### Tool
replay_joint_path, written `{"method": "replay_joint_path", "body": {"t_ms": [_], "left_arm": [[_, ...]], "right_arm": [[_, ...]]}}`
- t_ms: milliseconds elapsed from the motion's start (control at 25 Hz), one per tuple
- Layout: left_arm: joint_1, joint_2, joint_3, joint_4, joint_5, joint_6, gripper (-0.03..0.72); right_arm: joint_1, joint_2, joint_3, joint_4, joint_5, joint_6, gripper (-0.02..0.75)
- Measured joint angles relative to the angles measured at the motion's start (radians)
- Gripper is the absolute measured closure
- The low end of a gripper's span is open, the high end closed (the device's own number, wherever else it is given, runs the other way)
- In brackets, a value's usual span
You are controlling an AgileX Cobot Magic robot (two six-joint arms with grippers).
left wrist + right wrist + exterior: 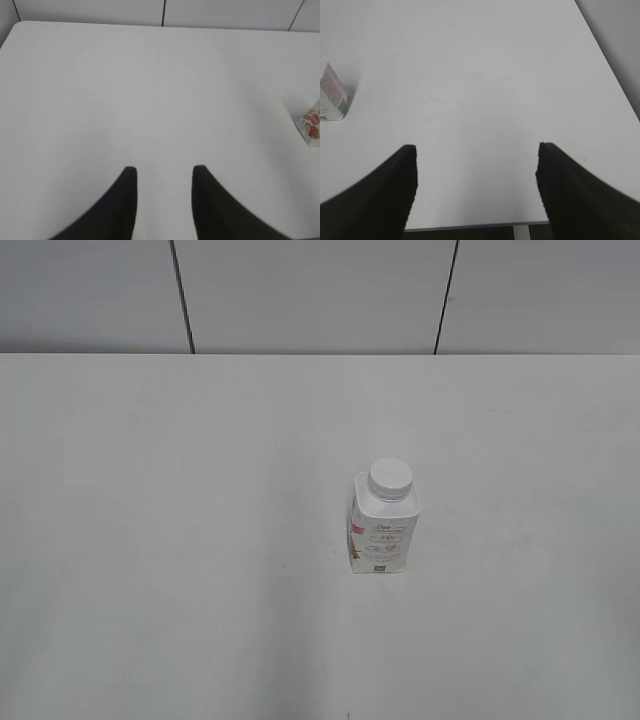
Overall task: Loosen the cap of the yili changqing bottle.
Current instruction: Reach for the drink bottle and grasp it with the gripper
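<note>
The yili changqing bottle (383, 525) stands upright on the white table (180, 540), right of centre in the exterior view, with the cap (390, 478) seated on its neck. Left gripper (164, 172): fingers (125, 200) apart, above bare table, well clear of the bottle at the frame's right edge. Right gripper (476, 150): fingers (400, 185) wide apart, holding nothing, bottle at far left.
</note>
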Motion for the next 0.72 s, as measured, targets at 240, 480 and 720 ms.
{"method": "replay_joint_path", "body": {"t_ms": [240,480,720], "left_arm": [[0.000,0.000,0.000,0.000,0.000,0.000,0.449],[0.000,0.000,0.000,0.000,0.000,0.000,0.449],[0.000,0.000,0.000,0.000,0.000,0.000,0.449]], "right_arm": [[0.000,0.000,0.000,0.000,0.000,0.000,0.153],[0.000,0.000,0.000,0.000,0.000,0.000,0.153],[0.000,0.000,0.000,0.000,0.000,0.000,0.153]]}}
